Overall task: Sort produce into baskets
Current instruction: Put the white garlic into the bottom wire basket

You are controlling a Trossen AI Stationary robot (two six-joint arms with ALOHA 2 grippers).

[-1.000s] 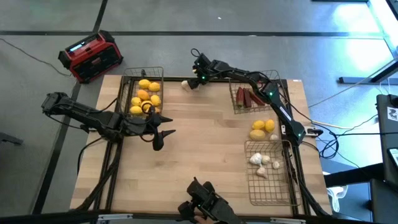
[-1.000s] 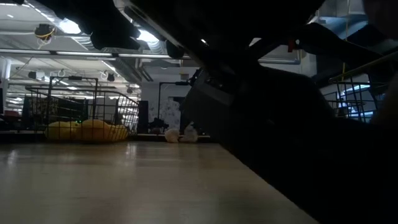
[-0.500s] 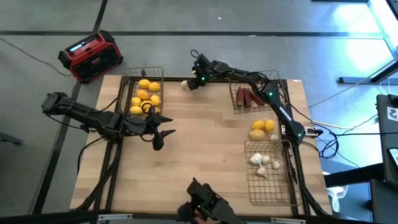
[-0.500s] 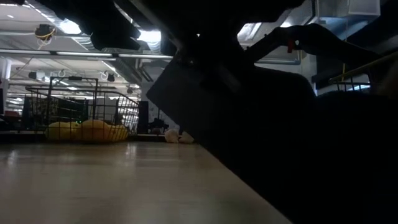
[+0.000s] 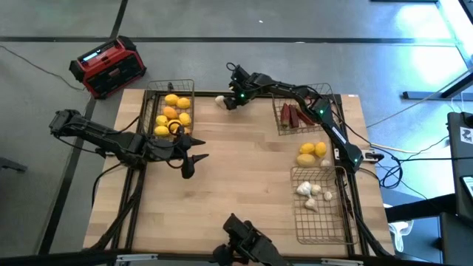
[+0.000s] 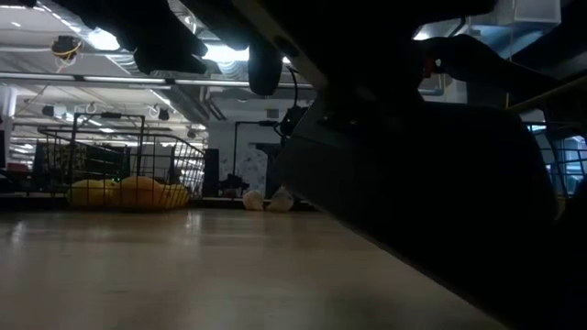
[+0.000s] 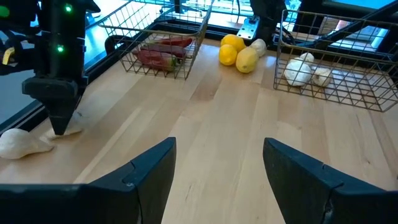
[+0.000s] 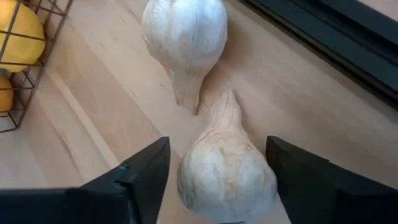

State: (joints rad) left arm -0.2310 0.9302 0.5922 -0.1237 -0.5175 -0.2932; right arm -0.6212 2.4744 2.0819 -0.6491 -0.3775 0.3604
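Two white garlic bulbs (image 8: pixel 185 37) (image 8: pixel 227 165) lie on their sides on the table near its far edge (image 5: pixel 220 99). My right gripper (image 8: pixel 217 152) slants down over them, open, with the nearer bulb between its fingers. My left gripper (image 5: pixel 188 162) hangs open and bare above the table's left middle, beside the basket of lemons (image 5: pixel 174 112). A second basket (image 5: pixel 295 116) holds dark red pieces. A third basket (image 5: pixel 323 210) holds garlic bulbs. Three lemons (image 5: pixel 312 153) lie loose on the table between those two baskets. My right gripper's fingers (image 8: pixel 146 177) stand on either side of the nearer bulb's fat end (image 8: pixel 205 180), coming from above at a slant. The bulb lies on the table. I cannot tell whether the fingers touch it.
A red-and-black box (image 5: pixel 109 66) stands on the floor beyond the table's far left corner. A dark device (image 5: pixel 244 247) at the near edge blocks much of the low view. Bare wood (image 5: pixel 244 170) spreads across the table's middle.
My right gripper has tipped a little more steeply over the two bulbs while moving slightly toward the near edge. The dark device at the near edge has shifted slightly.
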